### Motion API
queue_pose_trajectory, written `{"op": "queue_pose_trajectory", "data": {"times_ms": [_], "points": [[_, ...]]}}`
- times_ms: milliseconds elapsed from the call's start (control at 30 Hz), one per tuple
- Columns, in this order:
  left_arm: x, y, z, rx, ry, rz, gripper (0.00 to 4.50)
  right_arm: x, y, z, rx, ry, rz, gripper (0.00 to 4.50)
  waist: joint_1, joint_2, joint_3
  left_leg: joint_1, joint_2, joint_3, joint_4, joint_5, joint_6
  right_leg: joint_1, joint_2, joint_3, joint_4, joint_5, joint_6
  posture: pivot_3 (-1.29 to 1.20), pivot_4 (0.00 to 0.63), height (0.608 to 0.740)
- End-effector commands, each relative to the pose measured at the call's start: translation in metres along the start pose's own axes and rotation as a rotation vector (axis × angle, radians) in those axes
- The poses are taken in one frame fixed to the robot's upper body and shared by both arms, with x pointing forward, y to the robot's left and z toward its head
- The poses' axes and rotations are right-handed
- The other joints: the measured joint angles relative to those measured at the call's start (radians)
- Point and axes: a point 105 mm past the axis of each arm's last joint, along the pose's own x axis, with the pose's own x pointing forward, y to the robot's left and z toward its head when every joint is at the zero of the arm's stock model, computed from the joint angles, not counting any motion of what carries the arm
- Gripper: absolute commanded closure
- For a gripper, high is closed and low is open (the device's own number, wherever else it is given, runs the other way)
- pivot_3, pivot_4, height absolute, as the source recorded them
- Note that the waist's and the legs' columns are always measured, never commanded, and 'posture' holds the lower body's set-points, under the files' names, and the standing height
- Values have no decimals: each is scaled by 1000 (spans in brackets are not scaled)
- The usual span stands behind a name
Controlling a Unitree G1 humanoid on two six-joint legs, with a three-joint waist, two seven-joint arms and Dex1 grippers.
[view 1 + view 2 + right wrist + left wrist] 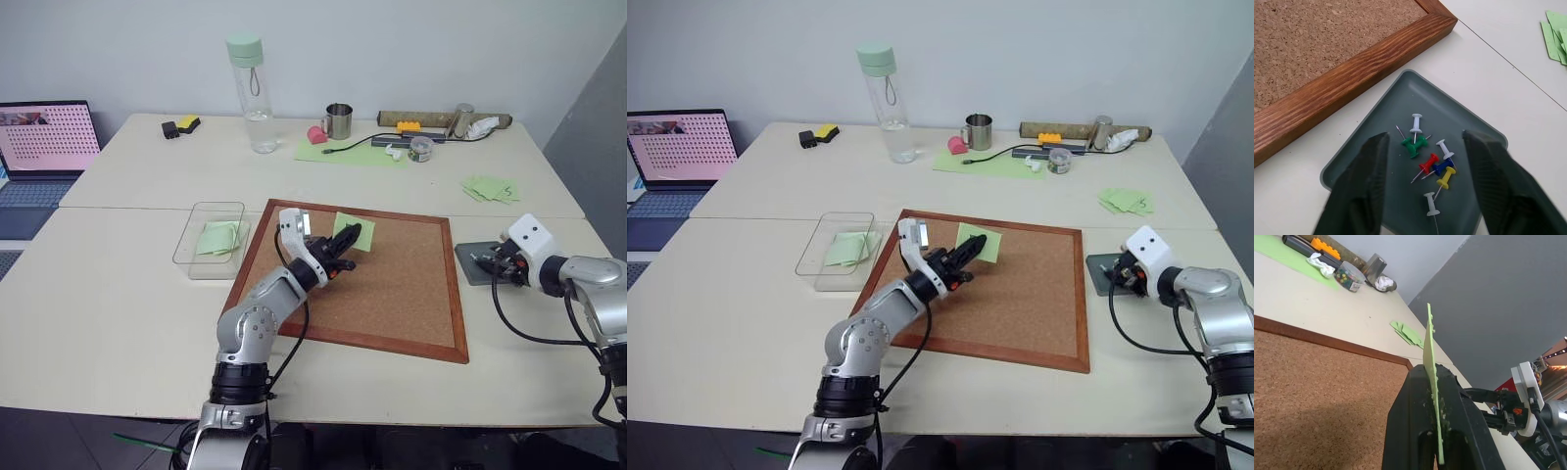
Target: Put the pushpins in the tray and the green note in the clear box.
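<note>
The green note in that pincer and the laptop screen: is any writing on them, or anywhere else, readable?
No text can be read.
Green note: no marks readable.
Laptop: pink screen with rows of dots, too small to read.
Loose green notes: a small dark mark, illegible.

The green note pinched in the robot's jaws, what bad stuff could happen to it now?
1. The left gripper pinches the green note across its middle, above the cork board; it might slip out on the way to the clear box.
2. The box already holds green paper, so the note could land crooked or hang over the wall.
3. The right gripper hangs open just above the pushpins in the tray and might knock them.
</note>
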Motion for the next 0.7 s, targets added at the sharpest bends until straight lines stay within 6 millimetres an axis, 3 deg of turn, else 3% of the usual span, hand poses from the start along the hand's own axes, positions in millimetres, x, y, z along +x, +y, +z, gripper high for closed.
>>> {"op": "queue_pose_trajectory", "data": {"times_ms": [33,100,233,400,533,667,700], "points": [[-5,-15,29,151,-68,-26,4500,-15,-2,37,-76,-119,38,980,-1,0,0,0,0,0,0,0,0,0,0,0,0,0,0,0,150,740],[-11,-16,41,226,-92,3,4500,-21,11,52,-133,-183,121,508,-2,0,0,0,0,0,0,0,0,0,0,0,0,0,0,0,150,740],[-34,-3,73,403,-153,158,4500,-34,41,89,-262,-322,283,508,-3,0,1,0,0,-1,0,0,0,0,0,0,0,0,0,0,150,740],[-79,35,125,693,-233,518,4500,-53,73,158,-285,-571,436,508,-16,-1,1,1,1,-1,0,0,0,0,1,0,0,0,0,0,150,740],[-104,57,143,798,-227,710,4500,-55,81,174,-302,-609,479,508,-6,-3,1,0,0,-3,0,0,0,0,1,-2,-1,0,0,0,150,740],[-121,82,140,805,-157,831,4500,-53,87,180,-310,-621,507,508,7,-3,2,-1,0,-3,0,0,0,0,0,-2,-4,0,0,0,150,740],[-123,87,138,792,-150,852,4302,-53,88,181,-311,-621,513,496,8,-3,2,-1,0,-4,0,0,0,0,-1,-3,-4,0,0,0,150,740]]}}
